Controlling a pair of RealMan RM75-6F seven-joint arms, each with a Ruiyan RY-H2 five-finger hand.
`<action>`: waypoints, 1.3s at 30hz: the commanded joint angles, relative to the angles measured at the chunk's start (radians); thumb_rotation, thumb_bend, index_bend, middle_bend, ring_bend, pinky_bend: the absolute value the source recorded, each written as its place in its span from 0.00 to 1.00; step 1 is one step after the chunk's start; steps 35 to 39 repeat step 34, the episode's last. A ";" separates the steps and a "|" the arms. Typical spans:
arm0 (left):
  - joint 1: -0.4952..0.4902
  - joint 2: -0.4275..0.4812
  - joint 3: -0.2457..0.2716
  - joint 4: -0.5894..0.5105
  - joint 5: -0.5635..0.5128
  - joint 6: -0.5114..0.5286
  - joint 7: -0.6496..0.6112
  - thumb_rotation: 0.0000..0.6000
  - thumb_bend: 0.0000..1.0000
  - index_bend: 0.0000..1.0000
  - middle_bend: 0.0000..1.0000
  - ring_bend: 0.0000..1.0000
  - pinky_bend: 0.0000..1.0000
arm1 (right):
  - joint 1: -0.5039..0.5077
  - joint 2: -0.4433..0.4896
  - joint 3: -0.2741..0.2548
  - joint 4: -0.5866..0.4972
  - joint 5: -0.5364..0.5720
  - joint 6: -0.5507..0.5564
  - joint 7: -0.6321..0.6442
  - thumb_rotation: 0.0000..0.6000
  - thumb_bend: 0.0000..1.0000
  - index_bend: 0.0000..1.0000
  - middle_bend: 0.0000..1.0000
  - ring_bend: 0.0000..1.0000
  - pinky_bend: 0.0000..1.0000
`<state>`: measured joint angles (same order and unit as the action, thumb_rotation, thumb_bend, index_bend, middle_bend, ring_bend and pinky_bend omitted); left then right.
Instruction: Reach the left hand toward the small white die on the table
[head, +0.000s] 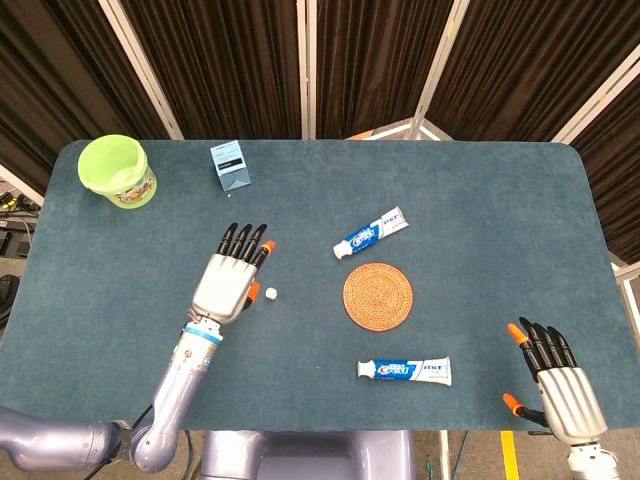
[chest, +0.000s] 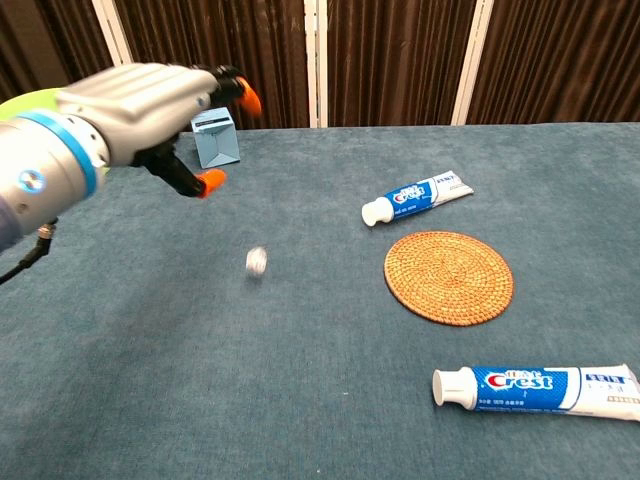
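Fingers spread and palm down, the left robot hand (head: 228, 284) hangs raised above the blue surface (head: 480, 200), holding nothing. In the chest view the same robot hand (chest: 140, 105) sits high in the frame, its orange-tipped thumb apart from the other fingers. The small white die (head: 270, 294) shows just to the right of the thumb in the head view; in the chest view the die (chest: 256, 262) is blurred and lies lower in the frame than the hand, apart from it, and whether it rests on the surface cannot be told.

The right robot hand (head: 560, 385) hangs raised above the near right edge of the surface, fingers extended and apart, empty; only the head view shows it.

A round woven coaster (head: 378, 295) sits near the middle. One toothpaste tube (head: 371, 233) lies just beyond it, tilted, and a second toothpaste tube (head: 404, 371) lies nearer the robot, roughly level. A green bucket (head: 117, 170) stands at the far left corner, with a small blue box (head: 231, 165) to its right.
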<state>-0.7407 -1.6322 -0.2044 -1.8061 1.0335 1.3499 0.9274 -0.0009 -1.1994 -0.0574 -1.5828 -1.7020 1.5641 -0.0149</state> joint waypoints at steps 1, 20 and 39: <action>0.017 0.019 0.017 -0.009 0.023 0.012 -0.020 1.00 0.43 0.04 0.00 0.00 0.00 | 0.000 -0.001 0.000 0.002 0.001 -0.001 -0.001 1.00 0.07 0.00 0.00 0.00 0.00; 0.362 0.252 0.302 -0.051 0.316 0.281 -0.305 1.00 0.28 0.05 0.00 0.00 0.00 | 0.001 -0.016 0.008 0.014 0.015 -0.009 -0.023 1.00 0.07 0.00 0.00 0.00 0.00; 0.544 0.340 0.396 0.032 0.447 0.394 -0.451 1.00 0.25 0.00 0.00 0.00 0.00 | 0.004 -0.028 0.018 0.020 0.022 -0.006 -0.033 1.00 0.07 0.00 0.00 0.00 0.00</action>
